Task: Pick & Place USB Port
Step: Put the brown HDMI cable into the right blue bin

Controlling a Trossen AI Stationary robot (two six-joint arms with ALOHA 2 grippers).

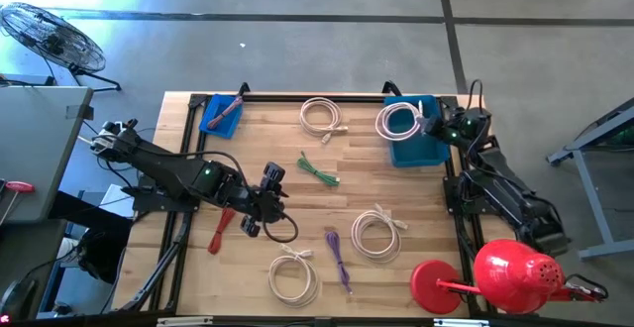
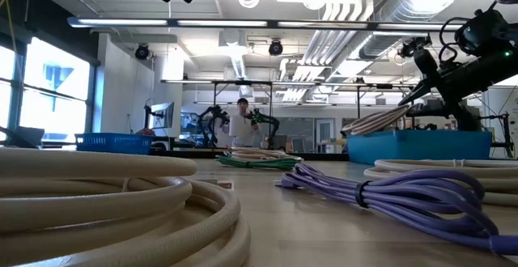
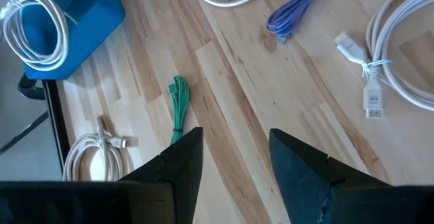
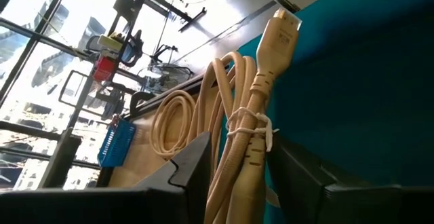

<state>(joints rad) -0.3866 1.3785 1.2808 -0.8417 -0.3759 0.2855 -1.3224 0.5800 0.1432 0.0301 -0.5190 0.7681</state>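
While the right arm works at the far right corner, the rest of the table lies untouched. Left to right: a small blue tray (image 1: pixel 220 115) sits at the far left corner with a reddish cable in it. The left gripper (image 1: pixel 265 204) hangs over bare wood left of centre; its wrist view shows the jaws parted with nothing between them. A red cable (image 1: pixel 219 230) lies just beside that arm. Near the front edge lies a white coil (image 1: pixel 293 275), with a purple cable (image 1: pixel 339 259) beside it. A green cable (image 1: pixel 318 169) lies mid-table, and another white coil (image 1: pixel 322 116) lies at the far edge. A third white coil (image 1: pixel 377 232) lies right of centre.

The blue bin (image 1: pixel 428 152) stands at the far right. The right gripper (image 1: pixel 433 126) is at the bin's right rim, jaws closed part-way on the tied neck of the cream USB cable (image 4: pixel 254 142). The cable's loop hangs over the bin, connector end pointing up.

Step in hand, as I judge it: placing, with the cable carried to the bin but not yet released. The next move calls for lowering the coil until it rests inside the walls, then opening the jaws. Risk: a loop draping over the rim. Red desk lamp (image 1: pixel 515 275) at near right, not involved.
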